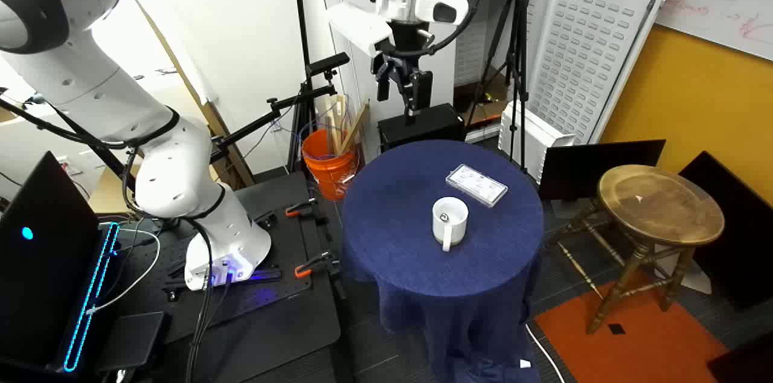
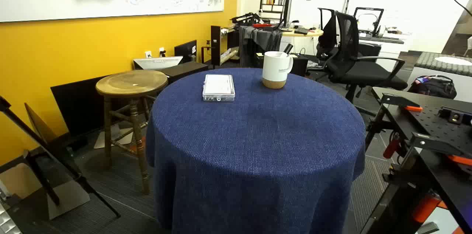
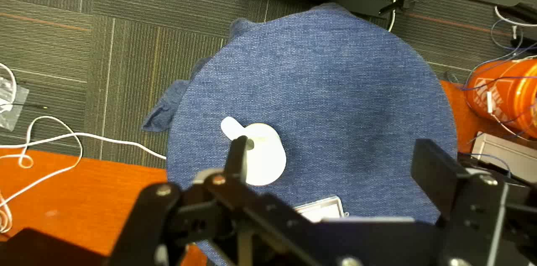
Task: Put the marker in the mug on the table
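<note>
Wrist view: pincer (image 3: 334, 157) aimed down at the round desk (image 3: 335, 69), its fingers spread wide with nothing held. In an exterior view the pincer (image 1: 403, 96) hangs well above the surface. The mug (image 2: 273, 68) stands upright, between the desk's middle and the edge that lies farthest away in an exterior view. The marker (image 2: 288, 48) appears to be in it already — dark end above the rim, leaning toward the handle side. Caveat: little more than that end shows, and a fingertip overlaps the mug in the wrist view, so how deep it sits I cannot tell.

Risks from here, my judgement:
1. Placement looks done, so surplus motion is the main hazard. Lowering or sweeping with fingers spread could catch the exposed end; the leverage might flick the marker out or tip the mug.
2. A side knock toward that edge could send the mug over, as the cloth (image 1: 459, 334) gives no lip to stop it.
3. A snag on the cloth hanging past the edge could drag everything with it.
4. Low approach: the flat case (image 1: 477, 185) near the mug might be struck and shoved into it.
</note>
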